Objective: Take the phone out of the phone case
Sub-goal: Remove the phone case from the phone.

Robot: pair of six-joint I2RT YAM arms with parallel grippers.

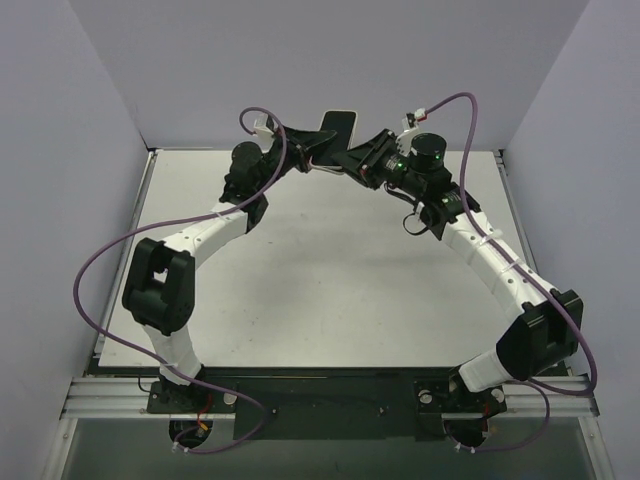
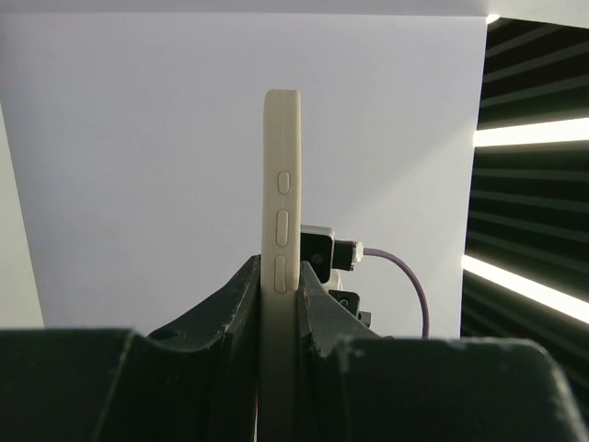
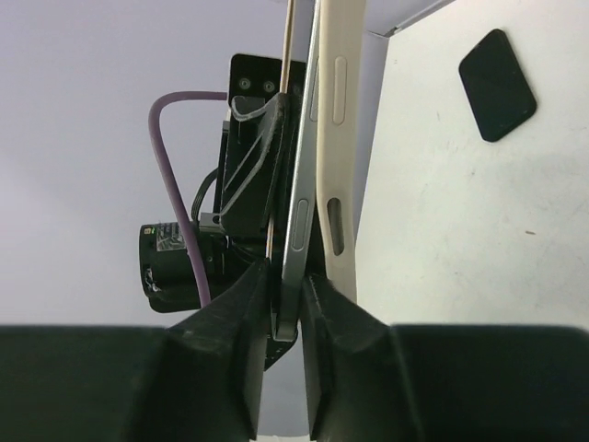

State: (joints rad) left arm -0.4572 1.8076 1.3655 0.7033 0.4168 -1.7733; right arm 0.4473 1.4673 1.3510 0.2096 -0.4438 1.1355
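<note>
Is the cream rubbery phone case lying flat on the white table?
No, the left gripper clamps the case upright by its lower end.

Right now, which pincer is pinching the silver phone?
The right pincer: it is shut on the silver phone by its thin edge, and the cream case gapes away beside it. The left pincer grips the cream case instead.
</note>
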